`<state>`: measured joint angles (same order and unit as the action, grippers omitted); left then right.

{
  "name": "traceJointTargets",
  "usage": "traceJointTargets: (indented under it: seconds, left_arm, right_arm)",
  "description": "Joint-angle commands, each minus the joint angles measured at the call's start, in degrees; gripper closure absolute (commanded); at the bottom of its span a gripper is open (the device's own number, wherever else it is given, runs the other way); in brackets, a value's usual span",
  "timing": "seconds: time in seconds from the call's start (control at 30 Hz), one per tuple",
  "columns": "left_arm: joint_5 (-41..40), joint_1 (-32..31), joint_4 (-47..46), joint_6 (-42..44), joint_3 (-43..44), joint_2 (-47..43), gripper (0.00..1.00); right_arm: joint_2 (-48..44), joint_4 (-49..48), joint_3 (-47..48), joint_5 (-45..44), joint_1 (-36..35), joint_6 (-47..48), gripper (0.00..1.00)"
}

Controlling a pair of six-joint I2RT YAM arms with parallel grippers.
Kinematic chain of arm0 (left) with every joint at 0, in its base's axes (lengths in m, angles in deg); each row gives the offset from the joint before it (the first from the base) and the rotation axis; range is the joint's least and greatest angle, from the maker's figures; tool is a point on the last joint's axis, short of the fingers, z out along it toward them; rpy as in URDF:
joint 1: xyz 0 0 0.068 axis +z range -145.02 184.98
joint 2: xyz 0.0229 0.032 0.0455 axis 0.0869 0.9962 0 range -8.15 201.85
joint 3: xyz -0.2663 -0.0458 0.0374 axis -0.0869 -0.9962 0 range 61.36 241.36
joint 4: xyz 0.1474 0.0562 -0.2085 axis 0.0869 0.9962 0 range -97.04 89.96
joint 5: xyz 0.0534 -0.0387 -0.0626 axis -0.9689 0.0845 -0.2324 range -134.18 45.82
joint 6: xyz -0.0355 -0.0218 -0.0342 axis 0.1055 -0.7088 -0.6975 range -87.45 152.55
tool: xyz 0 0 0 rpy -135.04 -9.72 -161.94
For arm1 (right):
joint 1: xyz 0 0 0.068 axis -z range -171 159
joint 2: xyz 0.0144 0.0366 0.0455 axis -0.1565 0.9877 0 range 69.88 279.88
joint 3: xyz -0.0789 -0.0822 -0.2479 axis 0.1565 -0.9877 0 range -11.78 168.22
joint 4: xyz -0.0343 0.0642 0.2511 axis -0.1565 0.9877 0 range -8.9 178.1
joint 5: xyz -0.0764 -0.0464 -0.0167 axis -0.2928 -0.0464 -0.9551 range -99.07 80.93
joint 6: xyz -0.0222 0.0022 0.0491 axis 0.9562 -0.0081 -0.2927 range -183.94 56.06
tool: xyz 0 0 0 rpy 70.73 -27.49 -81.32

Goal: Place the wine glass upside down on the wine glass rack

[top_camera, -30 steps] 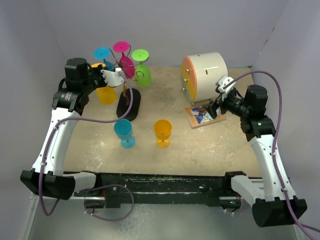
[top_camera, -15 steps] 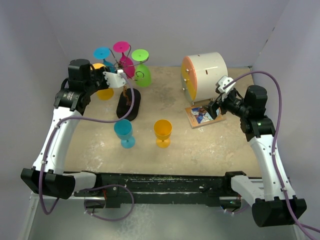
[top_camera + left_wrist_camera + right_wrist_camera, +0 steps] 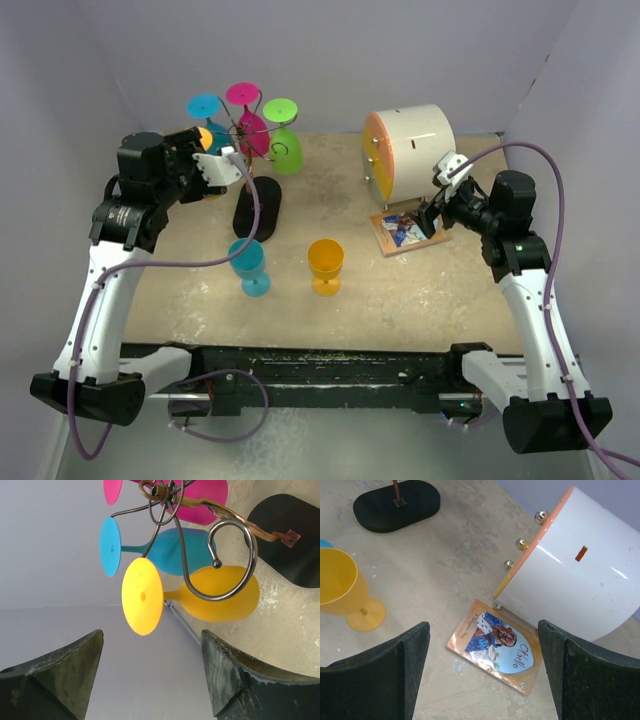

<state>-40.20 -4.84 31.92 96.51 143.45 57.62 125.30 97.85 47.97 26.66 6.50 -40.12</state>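
Just beyond the spread, empty left gripper (image 3: 152, 636), the yellow wine glass (image 3: 220, 601) hangs inverted on the rack (image 3: 300, 560).

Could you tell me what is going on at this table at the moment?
The left hand is open and empty, facing the wine glass rack. There a yellow glass hangs upside down in a wire loop, alongside other hung glasses. A blue glass and an orange glass stand upright on the table, not yet hung. The right hand is open and holds nothing, hovering over a picture book beside the white drum.
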Motion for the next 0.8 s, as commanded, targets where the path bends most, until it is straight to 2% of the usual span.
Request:
traceJointTargets:
  seconds: [0.0,0.1,0.2,0.4,0.57,0.63,0.77]
  left_arm:
    - [-1.5,-0.2,0.4,-7.8,0.0,-3.8,0.17]
    - [-1.6,-0.2,2.3,-14.9,0.4,-6.4,0.12]
    - [2.0,-0.2,6.1,-21.9,1.1,-9.5,0.06]
    - [18.0,2.5,10.6,-27.9,-2.0,-15.9,0.03]
    - [21.3,4.3,9.0,-32.7,-6.9,-19.4,0.00]
    - [20.5,4.9,7.9,-36.7,-8.2,-20.1,0.01]
    - [21.3,6.6,7.4,-40.9,-10.8,-21.3,0.01]
  right_arm:
    - [-0.5,-2.2,0.2,1.5,0.5,0.3,0.09]
    - [-0.3,-2.2,0.2,1.7,0.5,0.2,0.09]
    - [-0.2,-2.2,0.2,2.0,0.6,0.3,0.09]
    - [0.8,-0.6,1.4,6.4,0.6,0.0,0.08]
    - [5.1,6.0,6.4,11.9,-0.4,-0.8,0.13]
    - [6.9,9.1,8.6,9.9,-3.2,0.8,0.14]
    - [9.1,10.3,11.3,0.1,-13.0,2.5,0.14]
